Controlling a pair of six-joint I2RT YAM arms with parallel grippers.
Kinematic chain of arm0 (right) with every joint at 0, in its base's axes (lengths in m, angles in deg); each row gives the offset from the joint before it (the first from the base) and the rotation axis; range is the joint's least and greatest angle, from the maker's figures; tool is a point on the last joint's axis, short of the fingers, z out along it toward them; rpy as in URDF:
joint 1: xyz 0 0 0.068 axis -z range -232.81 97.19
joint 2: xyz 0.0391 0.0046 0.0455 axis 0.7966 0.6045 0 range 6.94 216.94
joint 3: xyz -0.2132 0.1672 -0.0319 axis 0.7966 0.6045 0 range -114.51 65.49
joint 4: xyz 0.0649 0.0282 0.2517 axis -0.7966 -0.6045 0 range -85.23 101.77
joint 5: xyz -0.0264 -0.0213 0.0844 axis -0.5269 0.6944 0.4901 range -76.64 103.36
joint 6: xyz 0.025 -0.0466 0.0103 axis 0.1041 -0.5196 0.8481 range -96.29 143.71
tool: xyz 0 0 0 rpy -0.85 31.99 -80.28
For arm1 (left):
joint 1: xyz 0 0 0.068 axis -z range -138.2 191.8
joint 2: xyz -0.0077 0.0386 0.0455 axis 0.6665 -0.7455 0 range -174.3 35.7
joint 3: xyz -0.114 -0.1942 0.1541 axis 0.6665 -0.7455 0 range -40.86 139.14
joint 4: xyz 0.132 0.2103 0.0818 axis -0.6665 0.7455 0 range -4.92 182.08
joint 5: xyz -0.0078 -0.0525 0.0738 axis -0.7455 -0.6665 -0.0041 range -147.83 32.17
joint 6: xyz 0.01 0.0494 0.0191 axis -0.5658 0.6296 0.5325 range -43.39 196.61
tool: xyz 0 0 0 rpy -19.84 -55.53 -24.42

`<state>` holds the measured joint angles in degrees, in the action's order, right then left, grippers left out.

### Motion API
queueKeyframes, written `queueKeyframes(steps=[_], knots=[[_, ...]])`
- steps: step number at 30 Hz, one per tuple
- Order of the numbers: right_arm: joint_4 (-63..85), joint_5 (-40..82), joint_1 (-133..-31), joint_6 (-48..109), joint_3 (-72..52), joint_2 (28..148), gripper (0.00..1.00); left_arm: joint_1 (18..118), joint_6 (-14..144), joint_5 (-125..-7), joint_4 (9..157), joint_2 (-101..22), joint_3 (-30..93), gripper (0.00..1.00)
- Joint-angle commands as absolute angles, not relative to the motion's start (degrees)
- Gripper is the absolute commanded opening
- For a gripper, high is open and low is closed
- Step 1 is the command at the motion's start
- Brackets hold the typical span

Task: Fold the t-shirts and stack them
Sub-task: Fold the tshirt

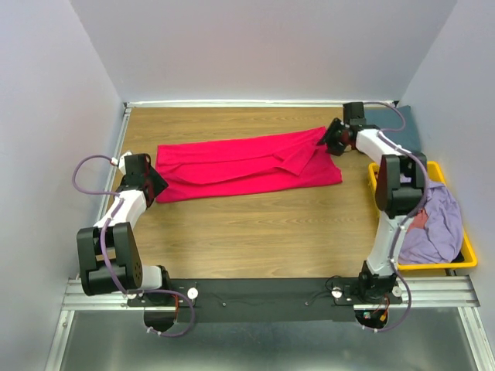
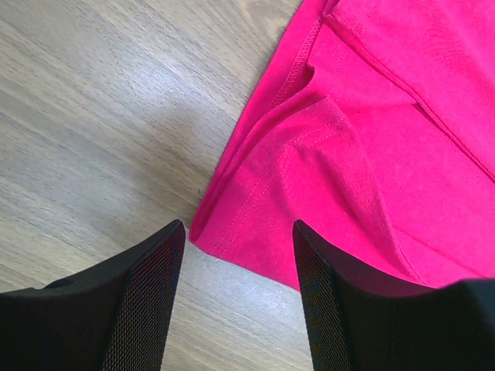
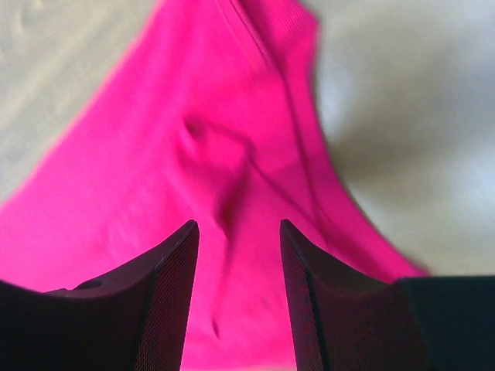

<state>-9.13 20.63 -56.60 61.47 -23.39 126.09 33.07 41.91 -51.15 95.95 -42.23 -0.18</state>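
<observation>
Wood tabletop shows all around your crimson t-shirt; left gripper spread wide at its near corner, right gripper half open over the opposite end.

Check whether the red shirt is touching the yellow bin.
Apart. The top view shows a strip of bare table between the right edge of the shirt and the bin.

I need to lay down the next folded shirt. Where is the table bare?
The widest bare tabletop lies between the red shirt and the arm bases. A narrower strip runs between the shirt and the back wall. Crowded: the left claw at the shirt's left end, the right claw at its right end, the yellow bin full of clothes.
</observation>
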Motion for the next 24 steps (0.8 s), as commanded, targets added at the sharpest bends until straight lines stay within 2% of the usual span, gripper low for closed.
queueKeyframes(steps=[1,10,24], knots=[[-9.5,17.84,-54.4,56.94,-15.12,116.64,0.54,33.28,40.57,-51.24,97.55,-43.31,-0.08,0.66],[-9.5,18.28,-50.17,58.17,3.51,105.56,0.55,33.36,38.9,-48.86,98.44,-44.45,-0.87,0.66],[-5.46,22.15,-50.0,60.36,5.9,109.77,0.54,33.28,38.37,-50.27,96.5,-48.32,-1.57,0.62]])
